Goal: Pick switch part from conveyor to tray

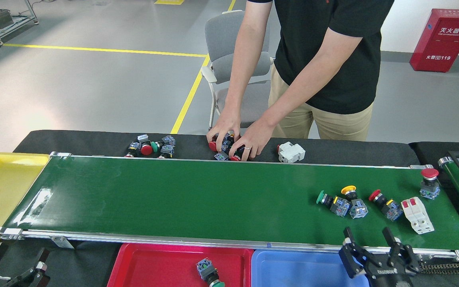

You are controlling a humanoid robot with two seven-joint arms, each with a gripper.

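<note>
the right tool (373, 239) hovers at the near rail of the conveyor (181, 191), its two dark fingers spread apart and pointing up over the belt, holding nothing. just beyond it, on the belt and a little to either side, lies a row of switch parts: a green-capped switch (329, 200), a yellow-capped switch (353, 199), a red-capped switch (385, 203) and a white breaker block (416, 215); a red mushroom switch (429, 183) stands upright farther off toward the belt's right end. the red-capped one lies almost straight ahead of the fingers, its long axis slanting from upper left to lower right across the belt, so i judge the gap would need turning to straddle it. the left tool (10, 267) sits low at the far left corner, jaws parted, well apart from the parts, so the right arm is plainly nearer. below the rail sit the red tray (153, 267), already holding one switch, and the blue tray (293, 269). a person (317, 59) handles spare parts on the counter (353, 149) beyond.
</note>
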